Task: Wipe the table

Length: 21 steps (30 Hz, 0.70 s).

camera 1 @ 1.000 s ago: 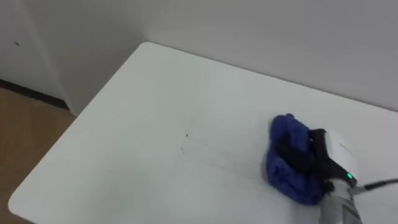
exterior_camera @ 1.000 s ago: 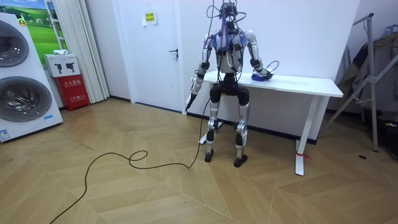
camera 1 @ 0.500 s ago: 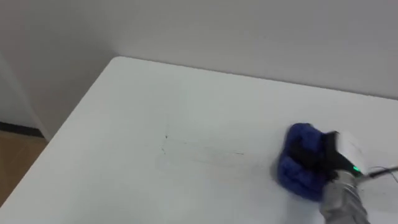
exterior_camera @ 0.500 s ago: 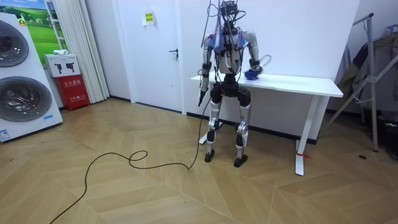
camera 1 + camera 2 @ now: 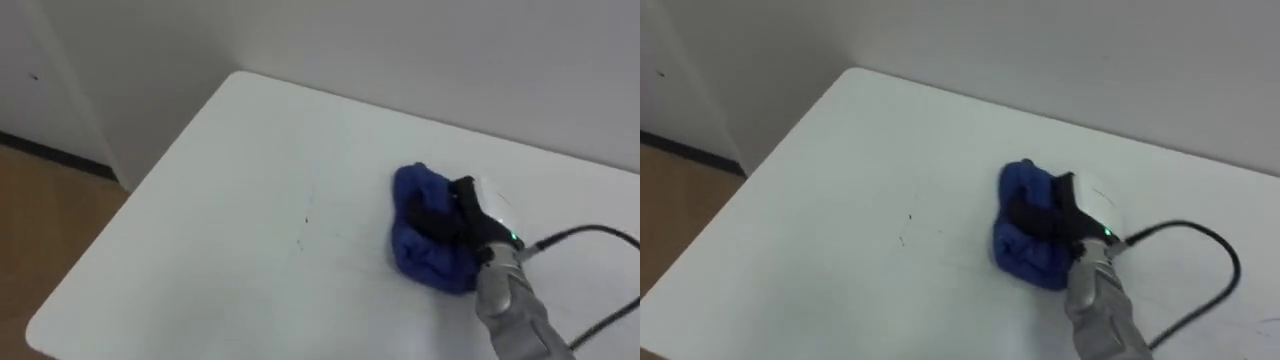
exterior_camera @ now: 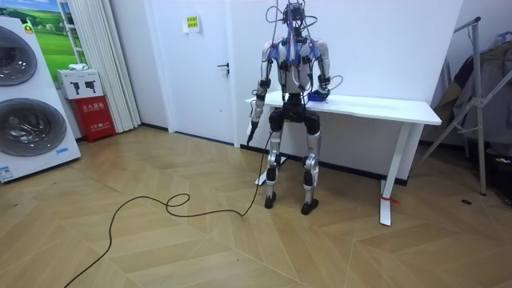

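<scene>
A white table (image 5: 230, 180) stands against the wall, and I stand at its left end with my back to the room view. A crumpled blue cloth (image 5: 425, 250) lies on the tabletop right of the middle. My right hand (image 5: 478, 208) rests on top of it, its dark fingers curled into the folds. A few small dark marks (image 5: 304, 222) sit on the surface just left of the cloth. In the room view the cloth (image 6: 317, 96) lies near my right hand, and my left hand (image 6: 254, 114) hangs at my side by the table's corner.
The table's left edge and near corner drop to the wood floor (image 5: 40, 210). A pale wall (image 5: 450, 60) runs right behind the table. In the room view, washing machines (image 6: 28, 96) stand at the left and a metal rack (image 6: 480, 88) at the right.
My right hand has slid the blue cloth to the left across the table, closer to the dark marks. The head camera has swung meanwhile.
</scene>
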{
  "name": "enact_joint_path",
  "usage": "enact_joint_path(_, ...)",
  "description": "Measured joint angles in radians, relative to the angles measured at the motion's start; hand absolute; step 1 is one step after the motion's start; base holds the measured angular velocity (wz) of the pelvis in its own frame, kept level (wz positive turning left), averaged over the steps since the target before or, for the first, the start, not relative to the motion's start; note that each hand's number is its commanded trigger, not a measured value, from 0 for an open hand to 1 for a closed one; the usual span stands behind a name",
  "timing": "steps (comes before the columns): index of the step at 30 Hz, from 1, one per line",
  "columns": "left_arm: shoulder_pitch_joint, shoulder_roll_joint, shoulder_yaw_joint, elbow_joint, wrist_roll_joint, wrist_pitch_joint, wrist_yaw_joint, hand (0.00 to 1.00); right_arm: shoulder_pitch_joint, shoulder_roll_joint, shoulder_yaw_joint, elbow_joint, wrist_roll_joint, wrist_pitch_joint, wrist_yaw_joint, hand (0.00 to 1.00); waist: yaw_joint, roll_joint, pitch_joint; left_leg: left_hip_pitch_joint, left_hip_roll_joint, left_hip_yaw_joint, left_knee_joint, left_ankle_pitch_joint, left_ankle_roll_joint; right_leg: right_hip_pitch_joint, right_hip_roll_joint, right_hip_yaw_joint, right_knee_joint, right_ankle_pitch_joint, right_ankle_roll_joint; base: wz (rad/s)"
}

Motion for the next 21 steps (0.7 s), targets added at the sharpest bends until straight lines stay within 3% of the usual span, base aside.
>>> enact_joint_path(3,0.007,0.064,0.057,-0.007,0.041,-0.026,0.009,0.00,0.089,-0.059,-0.101,0.069,0.092,-0.014,-0.079,1.00,-0.037,0.003,-0.0051,0.008,0.023,0.024,0.017,-0.025,0.010,0.014,-0.009,0.031,0.029,0.008,0.013,-0.14)
enact_joint_path(4,0.006,0.077,0.061,-0.010,0.046,-0.033,0.023,0.00,0.128,-0.087,-0.132,0.089,0.126,-0.014,-0.103,1.00,-0.052,0.014,-0.0114,0.005,0.034,0.018,0.039,-0.038,0.008,0.010,-0.039,0.034,0.057,-0.002,0.018,0.07)
enact_joint_path(6,-0.011,0.092,0.057,-0.010,0.046,-0.042,0.029,0.00,0.177,-0.108,-0.158,0.101,0.151,-0.013,-0.121,1.00,-0.062,0.022,-0.0181,0.004,0.053,0.005,0.059,-0.047,-0.001,0.020,-0.088,0.041,0.046,-0.007,0.027,0.10)
enact_joint_path(7,-0.025,0.100,0.043,-0.010,0.046,-0.048,0.029,0.00,0.181,-0.106,-0.161,0.101,0.155,-0.013,-0.121,1.00,-0.072,0.022,-0.0180,-0.001,0.068,-0.004,0.071,-0.049,-0.011,0.030,-0.113,0.039,0.009,-0.003,0.029,0.09)
enact_joint_path(9,-0.060,0.098,0.010,-0.010,0.046,-0.054,0.028,0.00,0.174,-0.085,-0.145,0.077,0.146,-0.009,-0.120,1.00,-0.078,0.015,-0.0207,-0.026,0.088,-0.014,0.090,-0.045,-0.031,0.039,-0.130,0.041,-0.062,0.031,0.031,0.01)
enact_joint_path(11,-0.094,0.081,-0.009,-0.006,0.045,-0.055,0.027,0.00,0.147,-0.062,-0.105,0.044,0.136,0.026,-0.118,1.00,-0.049,0.009,-0.0225,-0.026,0.121,0.011,0.093,-0.039,-0.061,0.021,-0.125,0.043,-0.084,0.065,0.026,-0.46)
enact_joint_path(13,-0.123,0.051,-0.015,0.002,0.037,-0.058,0.022,0.00,0.072,-0.034,-0.004,-0.036,0.081,0.127,-0.058,1.00,0.023,0.007,-0.0213,-0.012,0.189,0.086,0.107,-0.039,-0.125,-0.028,-0.060,0.042,-0.039,0.078,0.014,-1.12)
enact_joint_path(14,-0.127,0.047,-0.028,0.003,0.033,-0.058,0.022,0.00,0.044,-0.026,0.035,-0.055,0.058,0.154,-0.039,1.00,0.039,0.004,-0.0207,-0.011,0.204,0.101,0.108,-0.034,-0.144,-0.041,-0.040,0.040,-0.016,0.094,0.006,-1.18)
enact_joint_path(15,-0.142,0.030,-0.054,0.021,0.030,-0.058,0.023,0.00,-0.023,-0.020,0.117,-0.090,0.005,0.193,0.001,1.00,0.072,0.019,-0.0189,-0.014,0.241,0.118,0.111,-0.024,-0.177,-0.066,-0.003,0.004,-0.002,0.051,0.019,-0.83)
enact_joint_path(16,-0.169,0.008,-0.082,0.057,0.019,-0.056,0.020,0.00,-0.099,-0.014,0.193,-0.103,-0.043,0.215,0.048,1.00,0.086,0.040,-0.0092,-0.029,0.289,0.106,0.127,0.001,-0.194,-0.095,0.041,-0.013,0.042,0.024,-0.022,-0.52)
enact_joint_path(17,-0.184,0.000,-0.096,0.066,0.015,-0.050,0.019,0.00,-0.136,-0.007,0.223,-0.102,-0.061,0.222,0.072,1.00,0.087,0.043,-0.0037,-0.041,0.304,0.107,0.131,0.018,-0.178,-0.108,0.053,-0.016,0.057,0.003,-0.037,0.12)
enact_joint_path(18,-0.194,-0.013,-0.122,0.068,0.008,-0.045,0.019,0.00,-0.184,0.009,0.271,-0.101,-0.078,0.233,0.112,1.00,0.089,0.038,-0.0014,-0.068,0.316,0.107,0.143,0.053,-0.134,-0.125,0.068,-0.017,0.078,-0.034,-0.051,0.21)
enact_joint_path(19,-0.188,-0.027,-0.126,0.067,-0.003,-0.042,0.017,0.00,-0.224,0.018,0.308,-0.097,-0.089,0.229,0.148,1.00,0.106,0.038,0.0009,-0.089,0.304,0.107,0.176,0.056,-0.123,-0.134,0.076,-0.014,0.083,-0.056,-0.074,0.16)
enact_joint_path(20,-0.185,-0.029,-0.126,0.067,-0.003,-0.037,0.017,0.00,-0.238,0.023,0.321,-0.098,-0.091,0.230,0.163,1.00,0.117,0.035,0.0024,-0.105,0.295,0.105,0.196,0.054,-0.121,-0.136,0.080,-0.016,0.086,-0.062,-0.084,0.05)
enact_joint_path(21,-0.167,-0.028,-0.125,0.061,-0.003,-0.023,0.018,0.00,-0.250,0.029,0.331,-0.099,-0.093,0.230,0.183,1.00,0.131,0.027,0.0020,-0.139,0.250,0.085,0.227,0.035,-0.092,-0.141,0.082,-0.017,0.087,-0.071,-0.101,0.24)
